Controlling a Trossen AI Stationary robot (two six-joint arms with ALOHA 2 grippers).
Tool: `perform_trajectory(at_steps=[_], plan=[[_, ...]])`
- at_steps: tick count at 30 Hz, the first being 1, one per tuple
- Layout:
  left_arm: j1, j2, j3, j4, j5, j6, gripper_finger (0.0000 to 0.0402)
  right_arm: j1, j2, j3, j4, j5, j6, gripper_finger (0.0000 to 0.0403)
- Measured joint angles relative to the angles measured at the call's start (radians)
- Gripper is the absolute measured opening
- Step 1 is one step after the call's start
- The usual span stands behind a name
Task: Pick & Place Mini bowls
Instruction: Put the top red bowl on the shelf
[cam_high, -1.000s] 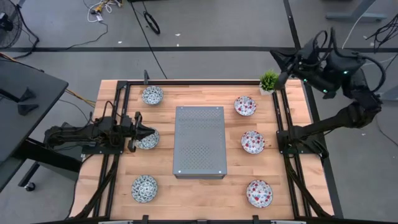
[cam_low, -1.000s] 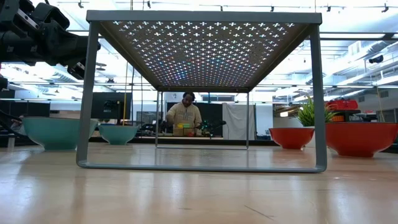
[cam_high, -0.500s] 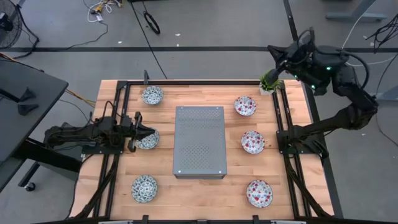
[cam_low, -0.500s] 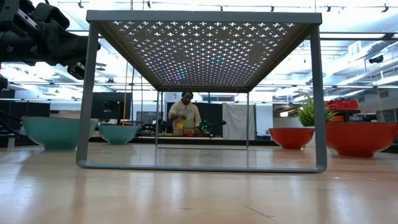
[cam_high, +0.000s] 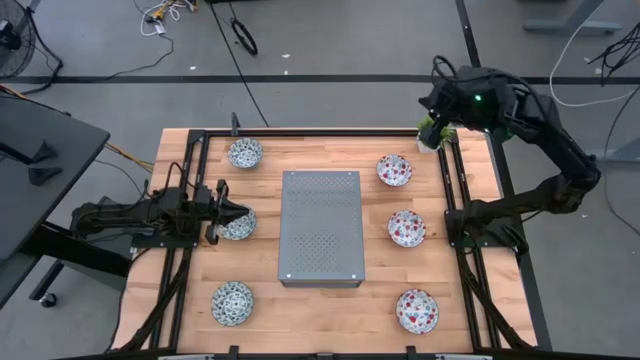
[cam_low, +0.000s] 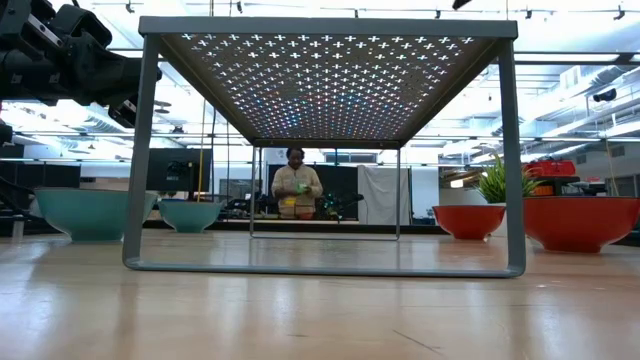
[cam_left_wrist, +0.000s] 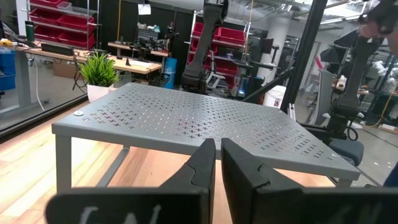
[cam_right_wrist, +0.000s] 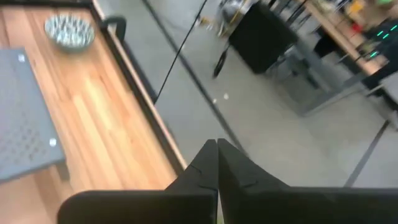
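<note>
You are looking at a robotics lab or workshop. Red storage bins (cam_left_wrist: 59, 15) fill racks, cables (cam_high: 160, 15) trail across the grey floor, and a person (cam_low: 294, 186) works at a bench behind.

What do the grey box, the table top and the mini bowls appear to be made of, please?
Grey box: probably sheet metal, matte grey, with punched cross-shaped holes and thin legs. Table top: wood, pale planks with visible grain. Mini bowls: apparently glazed ceramic, white and glossy with printed patterns.
</note>
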Motion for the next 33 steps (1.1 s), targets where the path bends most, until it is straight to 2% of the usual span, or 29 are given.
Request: perform_trajectory(at_steps=[9,14,21,29,33], plan=[[0.0,0.0,0.0,0.0,0.0,0.0,0.0032,-0.142,0.07,-0.003,-0.114,-0.238,-0.053,0.0],[0.0,0.0,0.0,0.0,0.0,0.001,0.0032,-0.173,0.077,-0.1,-0.122,-0.348,-0.053,0.0],[0.0,0.0,0.0,0.0,0.0,0.0,0.0032,-0.175,0.048,-0.343,-0.083,-0.355,-0.056,0.0],[0.0,0.0,0.0,0.0,0.0,0.001,0.0032,-0.174,0.012,-0.606,0.067,-0.354,-0.105,0.0006],[0.0,0.0,0.0,0.0,0.0,0.001,0.0032,-0.173,0.005,-0.697,0.13,-0.354,-0.159,0.0011]])
